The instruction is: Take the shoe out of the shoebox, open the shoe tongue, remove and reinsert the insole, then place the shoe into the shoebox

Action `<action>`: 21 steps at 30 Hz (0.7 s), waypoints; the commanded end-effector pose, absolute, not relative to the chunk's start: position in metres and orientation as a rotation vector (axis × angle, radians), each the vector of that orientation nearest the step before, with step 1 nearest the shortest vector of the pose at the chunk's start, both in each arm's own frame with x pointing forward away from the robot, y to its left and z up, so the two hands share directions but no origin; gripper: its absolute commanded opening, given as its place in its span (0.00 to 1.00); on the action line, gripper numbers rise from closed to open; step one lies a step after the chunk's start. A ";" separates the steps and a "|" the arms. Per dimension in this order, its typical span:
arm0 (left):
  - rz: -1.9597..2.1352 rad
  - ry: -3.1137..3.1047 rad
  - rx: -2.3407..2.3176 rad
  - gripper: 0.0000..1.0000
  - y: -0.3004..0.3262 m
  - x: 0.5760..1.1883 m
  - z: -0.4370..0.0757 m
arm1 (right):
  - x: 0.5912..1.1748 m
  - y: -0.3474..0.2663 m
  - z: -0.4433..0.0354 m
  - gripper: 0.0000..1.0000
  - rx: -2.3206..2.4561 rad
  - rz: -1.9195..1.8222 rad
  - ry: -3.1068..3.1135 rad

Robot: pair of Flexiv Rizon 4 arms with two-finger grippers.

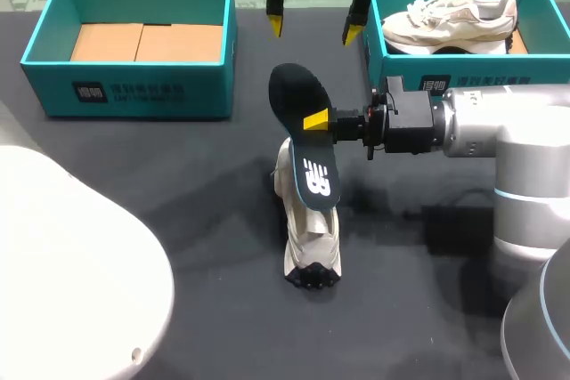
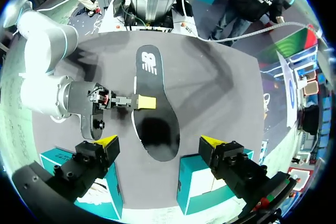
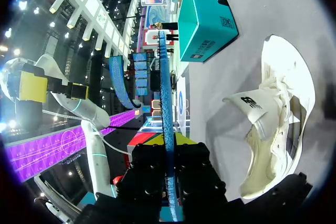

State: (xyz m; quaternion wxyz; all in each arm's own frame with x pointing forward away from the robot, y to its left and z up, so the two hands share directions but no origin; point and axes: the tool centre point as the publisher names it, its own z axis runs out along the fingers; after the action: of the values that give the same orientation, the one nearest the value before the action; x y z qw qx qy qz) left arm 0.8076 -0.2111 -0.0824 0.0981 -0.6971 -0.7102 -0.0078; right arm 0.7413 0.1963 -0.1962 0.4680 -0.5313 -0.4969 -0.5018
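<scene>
Got the insole (image 1: 305,135) pinched in the right gripper (image 1: 317,120), yellow tips closed on one long edge about mid-length, heel and toe sticking out to either side of the jaws. Looks like thin foam: smooth black top with a white logo, bluish textured underside when seen edge-on from the right wrist. Guessing very light and floppy, so it likely droops at both ends and needs only a gentle squeeze. Would grab nearer the heel for the reinsert and feed it toe-first. Have the shoe (image 1: 310,238) sitting on the dark table (image 1: 178,211) just under those right jaws, not touching the insole as far as can be told. Cream mesh-and-suede type runner, chunky pale sole with dark tread showing at one end, tongue folded out and the mouth gaping. Soft squashy upper and stiffer sole, by the look of it, so would take hold at the heel collar or the sidewall, not the laces. Have the left gripper (image 1: 313,29) hovering beyond the insole with jaws spread wide and nothing touching them, insole ahead of them and roughly centred. Can see a teal shoebox (image 1: 134,91) well off to one side of the left jaws, brown cardboard floor showing, and the other shoebox (image 1: 401,73) just beside them with a second shoe (image 1: 450,20) inside.
</scene>
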 end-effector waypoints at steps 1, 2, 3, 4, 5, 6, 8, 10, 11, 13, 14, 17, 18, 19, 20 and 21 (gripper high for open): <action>0.167 -2.222 -2.157 1.00 -0.189 0.799 -0.087 | 0.740 0.197 -0.196 0.00 -1.306 -1.229 -1.220; 0.221 -2.244 -2.181 1.00 -0.186 0.796 -0.087 | 0.740 0.197 -0.196 0.00 -1.306 -1.229 -1.220; 0.251 -2.262 -2.191 1.00 -0.184 0.795 -0.086 | 0.740 0.197 -0.196 0.00 -1.306 -1.229 -1.220; 0.279 -2.290 -2.204 1.00 -0.181 0.792 -0.085 | 0.740 0.197 -0.196 0.00 -1.306 -1.229 -1.220; 0.337 -2.311 -2.220 1.00 -0.178 0.790 -0.084 | 0.740 0.197 -0.196 0.00 -1.306 -1.229 -1.220; 0.381 -2.342 -2.227 1.00 -0.175 0.789 -0.082 | 0.740 0.197 -0.196 0.00 -1.306 -1.229 -1.220; 0.487 -2.394 -2.226 1.00 -0.171 0.786 -0.080 | 0.740 0.197 -0.196 0.00 -1.306 -1.229 -1.220; 0.546 -2.445 -2.225 1.00 -0.167 0.782 -0.080 | 0.740 0.197 -0.196 0.00 -1.306 -1.229 -1.220; 0.589 -2.467 -2.221 1.00 -0.166 0.780 -0.079 | 0.740 0.197 -0.196 0.00 -1.306 -1.229 -1.220; 0.660 -2.510 -2.229 1.00 -0.163 0.777 -0.077 | 0.740 0.197 -0.196 0.00 -1.306 -1.229 -1.220; 0.699 -2.533 -2.230 1.00 -0.161 0.775 -0.076 | 0.740 0.197 -0.196 0.00 -1.306 -1.229 -1.220; 0.793 -2.591 -2.213 1.00 -0.158 0.773 -0.074 | 0.740 0.197 -0.196 0.00 -1.306 -1.229 -1.220; 0.825 -2.607 -2.204 1.00 -0.157 0.772 -0.074 | 0.740 0.197 -0.196 0.00 -1.306 -1.229 -1.220; 0.851 -2.629 -2.201 1.00 -0.157 0.772 -0.074 | 0.740 0.197 -0.196 0.00 -1.306 -1.229 -1.220; 0.879 -2.656 -2.181 1.00 -0.156 0.771 -0.073 | 0.740 0.197 -0.196 0.00 -1.306 -1.229 -1.220; 0.924 -2.686 -2.156 1.00 -0.154 0.772 -0.074 | 0.740 0.197 -0.196 0.00 -1.306 -1.229 -1.220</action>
State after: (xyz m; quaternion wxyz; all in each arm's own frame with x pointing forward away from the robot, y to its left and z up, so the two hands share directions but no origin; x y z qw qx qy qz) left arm 0.7765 -0.1645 -0.0700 -0.0249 -0.6416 -0.7601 0.0996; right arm 0.7414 0.1964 -0.1961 0.4680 -0.5313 -0.4971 -0.5016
